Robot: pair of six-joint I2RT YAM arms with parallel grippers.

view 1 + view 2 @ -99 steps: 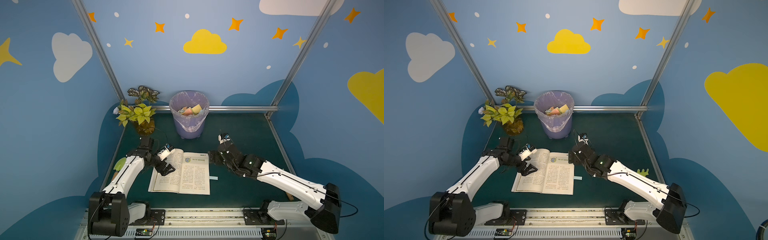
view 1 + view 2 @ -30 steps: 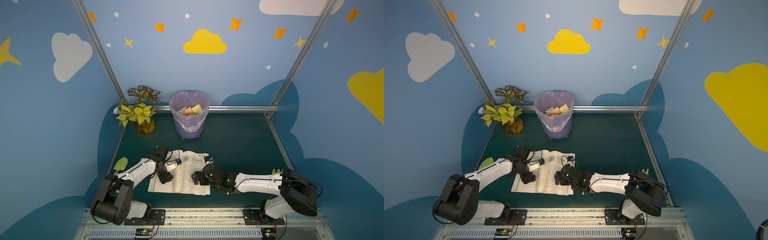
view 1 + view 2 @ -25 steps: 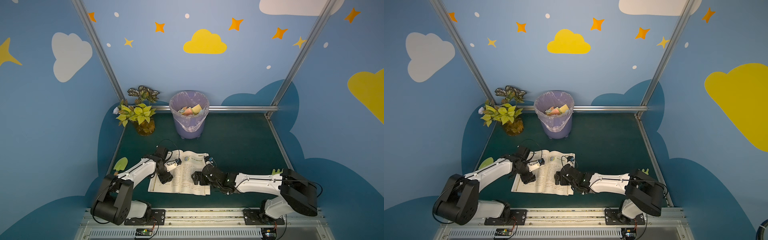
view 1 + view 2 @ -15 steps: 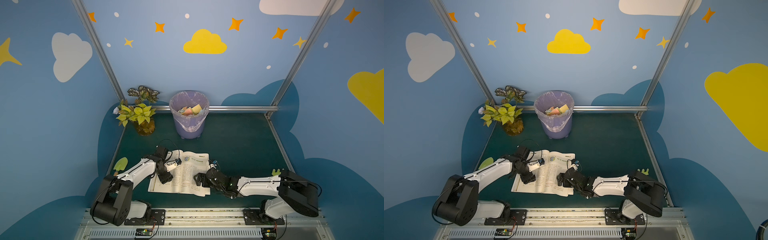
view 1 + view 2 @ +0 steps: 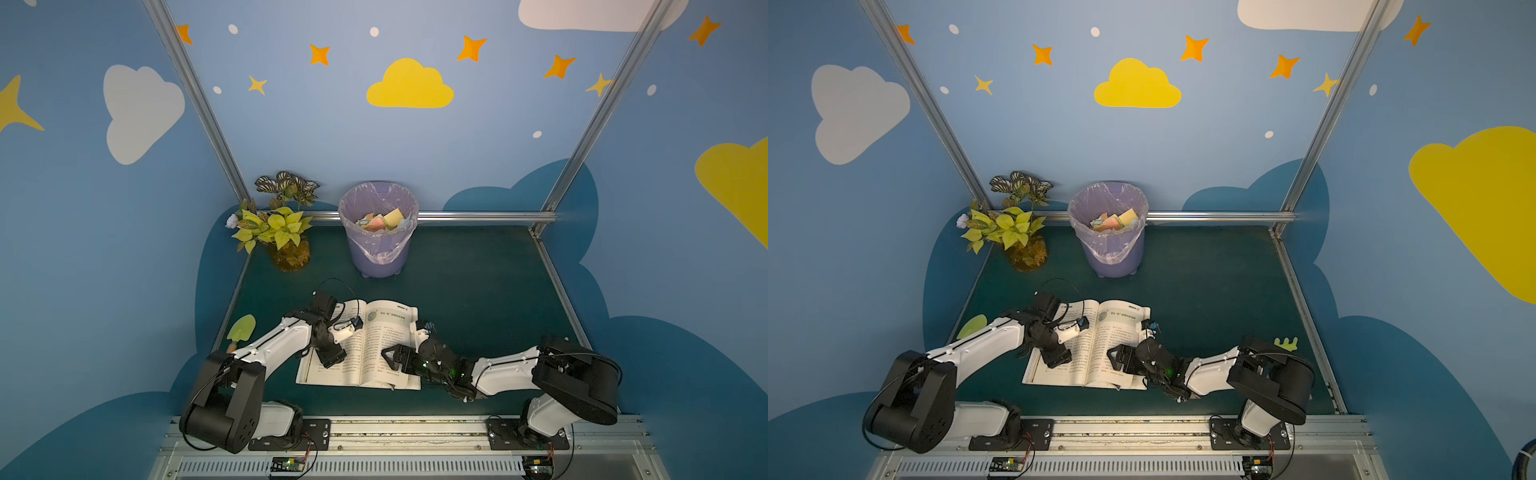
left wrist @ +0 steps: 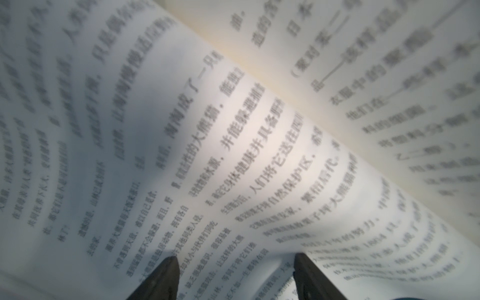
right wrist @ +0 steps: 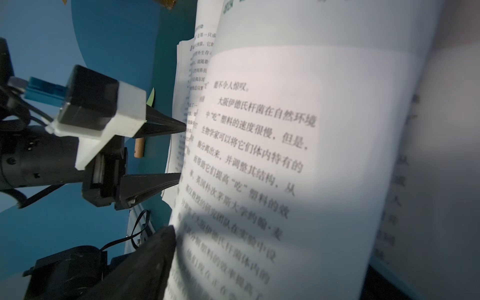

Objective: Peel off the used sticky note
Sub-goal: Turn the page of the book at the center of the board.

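The left pincer point(image 6: 234, 255), spread, rested its tips on the left page point(image 5: 332, 374) of the open book point(image 5: 374, 332) on the green tabletop point(image 5: 478, 291), while the right pincer point(image 5: 388, 360), also spread, straddled a lifted right-hand page point(image 7: 259, 155); the sticky note could not be made out.

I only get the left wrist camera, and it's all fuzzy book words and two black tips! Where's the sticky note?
Observer: No view shows it. On the open white paper book, a right-hand page curls up at the right gripper.
Operator: Where's my gripper?
Observer: The left gripper is open over the left-hand page.
Operator: Where does trash go?
Observer: A purple plastic bin holding colourful paper scraps stands behind the book.
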